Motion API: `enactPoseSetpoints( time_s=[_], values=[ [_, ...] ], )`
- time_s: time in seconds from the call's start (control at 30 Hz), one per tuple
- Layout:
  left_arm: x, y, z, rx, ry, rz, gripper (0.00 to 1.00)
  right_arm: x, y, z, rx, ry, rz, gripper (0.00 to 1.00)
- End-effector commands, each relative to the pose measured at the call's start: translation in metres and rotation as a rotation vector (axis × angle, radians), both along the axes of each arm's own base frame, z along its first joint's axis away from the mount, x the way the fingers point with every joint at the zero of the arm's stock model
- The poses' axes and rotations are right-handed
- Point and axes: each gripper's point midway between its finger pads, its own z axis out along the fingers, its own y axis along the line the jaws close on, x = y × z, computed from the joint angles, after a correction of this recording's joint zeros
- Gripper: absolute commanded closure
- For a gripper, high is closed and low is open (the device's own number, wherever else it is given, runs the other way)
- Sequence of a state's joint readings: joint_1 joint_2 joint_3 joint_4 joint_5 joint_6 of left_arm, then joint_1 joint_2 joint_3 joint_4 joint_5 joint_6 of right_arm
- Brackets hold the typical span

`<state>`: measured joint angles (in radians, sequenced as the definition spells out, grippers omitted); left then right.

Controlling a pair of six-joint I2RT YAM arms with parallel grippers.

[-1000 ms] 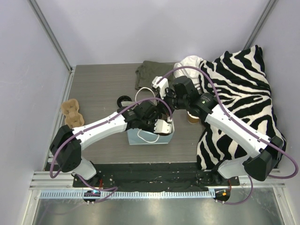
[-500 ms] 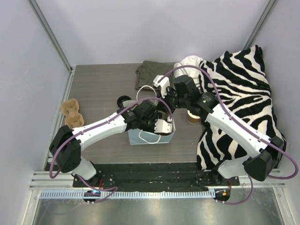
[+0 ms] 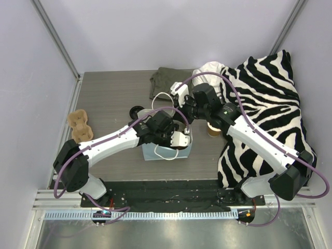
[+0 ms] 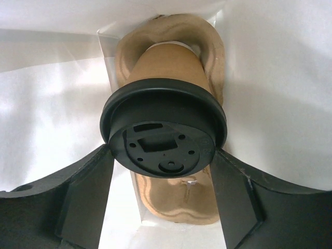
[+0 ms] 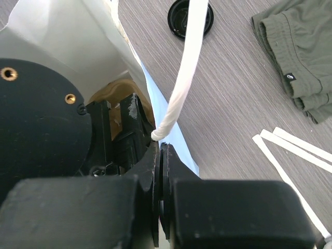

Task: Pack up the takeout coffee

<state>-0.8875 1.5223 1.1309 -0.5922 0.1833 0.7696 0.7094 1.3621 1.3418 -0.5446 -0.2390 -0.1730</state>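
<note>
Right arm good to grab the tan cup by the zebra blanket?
Probably not: the right gripper is shut on the blue paper bag's rim. Once released, the tan cup sits close beside it.

Overhead view: even, diffuse light from above, moderately bright. Shadows are soft, lying under my arms and beside the blue bag (image 3: 150, 153). The metal strip (image 3: 166, 233) at the near edge shows a pale sheen. Focus is acceptable throughout. The enclosure posts (image 3: 57, 41) lean outward toward the corners.

My left wrist view: the blue bag's white inner walls (image 4: 46, 104) are bright and washed out at the top. The takeout coffee (image 4: 163, 129) lid is sharp, with a faint rim highlight. My left gripper (image 4: 162, 153) fingers (image 4: 85, 202) are dark and soft.

My right wrist view: the table (image 5: 238, 93) grain is crisp and the cord handle (image 5: 192, 57) nearly overexposed. My right gripper (image 5: 160, 155) is black and blurred, its detail lost.
</note>
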Motion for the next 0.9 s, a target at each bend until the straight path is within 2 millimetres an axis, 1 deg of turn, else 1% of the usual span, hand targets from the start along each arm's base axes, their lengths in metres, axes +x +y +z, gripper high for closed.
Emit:
enactPoseSetpoints(
  time_s=[0.0,0.03,0.2,0.27,0.3,0.43,0.57,0.6,0.63,0.7,0.87],
  values=[
    [-0.009,0.015,-0.033,0.082,0.079,0.038,0.23,0.000,0.003,-0.004,0.001,-0.016,0.037,0.99],
    [-0.009,0.015,-0.031,0.076,0.079,0.039,0.21,-0.001,0.003,-0.007,-0.002,-0.010,0.039,0.99],
    [-0.009,0.012,-0.015,0.049,0.063,0.033,0.18,-0.001,0.001,-0.008,-0.007,-0.006,0.032,0.99],
    [-0.008,0.012,-0.010,0.037,0.048,0.029,0.17,0.001,0.000,-0.009,-0.014,-0.008,0.016,0.99],
    [-0.008,0.013,-0.009,0.038,0.044,0.025,0.16,0.006,-0.003,-0.011,-0.027,-0.014,-0.010,0.99],
    [-0.006,0.011,-0.001,0.011,0.018,0.026,0.15,0.007,-0.004,-0.012,-0.027,-0.014,-0.019,0.99],
    [-0.003,0.005,0.010,-0.024,0.002,0.026,0.13,0.006,-0.002,-0.010,-0.017,-0.020,-0.012,0.99],
    [-0.003,0.006,0.011,-0.024,0.005,0.028,0.12,0.005,-0.002,-0.009,-0.015,-0.020,-0.010,0.99],
    [-0.003,0.005,0.013,-0.030,0.003,0.028,0.08,0.005,-0.002,-0.009,-0.015,-0.019,-0.010,0.99],
    [-0.003,0.004,0.018,-0.038,-0.001,0.023,0.06,0.005,-0.003,-0.009,-0.016,-0.020,-0.007,0.99],
    [-0.007,0.002,0.029,-0.062,0.000,0.001,0.04,0.006,-0.003,-0.006,-0.011,-0.031,-0.009,0.99]
  ],
)
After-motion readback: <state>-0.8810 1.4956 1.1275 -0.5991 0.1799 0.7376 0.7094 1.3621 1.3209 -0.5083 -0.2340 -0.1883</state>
